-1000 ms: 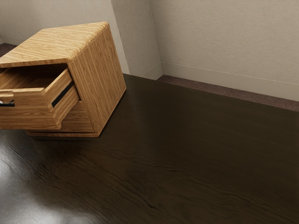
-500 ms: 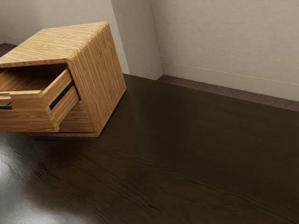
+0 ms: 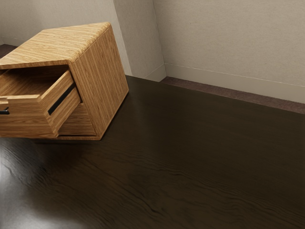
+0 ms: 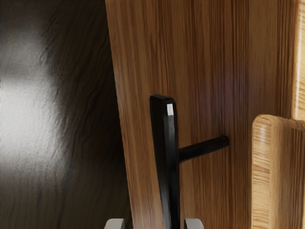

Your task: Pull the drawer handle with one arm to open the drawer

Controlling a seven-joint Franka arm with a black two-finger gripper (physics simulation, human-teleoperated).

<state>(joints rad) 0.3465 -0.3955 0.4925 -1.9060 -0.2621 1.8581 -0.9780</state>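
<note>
A light wooden cabinet [image 3: 97,76] stands on the dark floor at the exterior view's left. Its top drawer [image 3: 33,117] is pulled partly out toward the left edge, showing a bare wooden inside. A bit of the black drawer handle [image 3: 4,111] shows at that edge. In the wrist view the black handle [image 4: 166,162] stands off the drawer front [image 4: 214,71] on a short post. My gripper [image 4: 154,224] is open around the handle, with one pale fingertip [image 4: 114,223] on each side of the bar.
The dark wooden floor [image 3: 190,162] stretches wide to the exterior view's right of the cabinet. Pale walls [image 3: 228,38] with a baseboard and a jutting corner stand behind. A glare patch lies on the floor [image 4: 28,124] beside the drawer front.
The drawer has slid further out of the cabinet toward the exterior view's left, and the handle has moved closer to that edge.
</note>
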